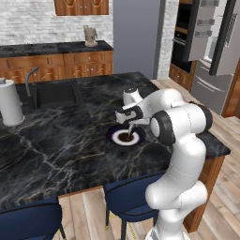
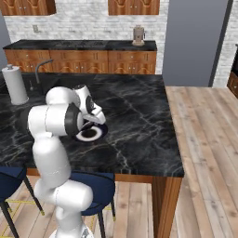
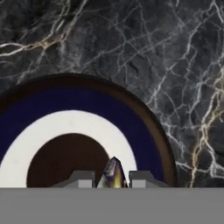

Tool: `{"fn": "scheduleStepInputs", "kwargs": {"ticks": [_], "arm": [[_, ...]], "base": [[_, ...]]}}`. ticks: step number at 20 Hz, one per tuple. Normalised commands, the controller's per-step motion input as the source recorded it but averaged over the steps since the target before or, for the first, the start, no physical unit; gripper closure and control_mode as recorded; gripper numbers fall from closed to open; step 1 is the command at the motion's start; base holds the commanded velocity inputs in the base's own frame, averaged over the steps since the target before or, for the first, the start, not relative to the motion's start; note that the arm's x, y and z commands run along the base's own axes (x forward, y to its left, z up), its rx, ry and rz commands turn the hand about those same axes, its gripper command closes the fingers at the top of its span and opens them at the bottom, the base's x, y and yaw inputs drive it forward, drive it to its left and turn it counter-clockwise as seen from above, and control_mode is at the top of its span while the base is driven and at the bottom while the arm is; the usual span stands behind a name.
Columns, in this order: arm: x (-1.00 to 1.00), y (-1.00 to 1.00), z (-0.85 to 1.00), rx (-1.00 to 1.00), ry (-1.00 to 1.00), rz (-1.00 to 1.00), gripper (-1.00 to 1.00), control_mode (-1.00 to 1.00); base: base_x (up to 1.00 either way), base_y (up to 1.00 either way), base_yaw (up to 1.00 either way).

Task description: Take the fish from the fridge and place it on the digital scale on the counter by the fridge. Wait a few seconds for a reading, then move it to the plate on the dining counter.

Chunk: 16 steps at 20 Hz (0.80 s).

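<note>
From my seat, the nearest things are two blue stools (image 1: 131,199) tucked under the front edge of the dining counter (image 1: 70,140), with the arm rising beside them. The hand (image 3: 113,181) hangs low over the plate (image 1: 125,136), pointing down at its middle. It is clenched on the fish (image 3: 113,174): in the hand view I see the silvery pointed tip standing up between the two fingertips (image 3: 82,178) (the rest of the fish is hidden below the edge). I cannot tell whether the fish touches the plate. The plate itself sits flat on the black veined surface, near the front right part of the island; its navy rim and white ring show, with a dark brown round at the centre.

Further back on the same surface lies the sink (image 1: 54,93) with its curved tap (image 1: 30,84), and a white paper-towel roll (image 1: 9,103) stands to the left of it. Beyond, to the right, the fridge (image 1: 213,56) stands with its doors open.
</note>
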Motion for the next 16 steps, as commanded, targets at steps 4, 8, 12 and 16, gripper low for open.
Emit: {"fn": "scheduleStepInputs", "kwargs": {"ticks": [4,8,12,16], "arm": [[0.48,0.0,-0.35,0.0,0.05,-0.21,1.0,-1.0],[0.33,0.0,-0.33,0.0,0.07,-0.2,1.0,-1.0],[0.29,-0.04,-0.28,0.0,0.06,-0.19,1.0,-1.0],[0.06,-0.01,-0.27,0.0,0.03,-0.17,1.0,-1.0]], "base": [[0.0,0.0,0.0],[0.0,0.0,0.0],[0.0,0.0,0.0],[0.0,0.0,0.0]]}}
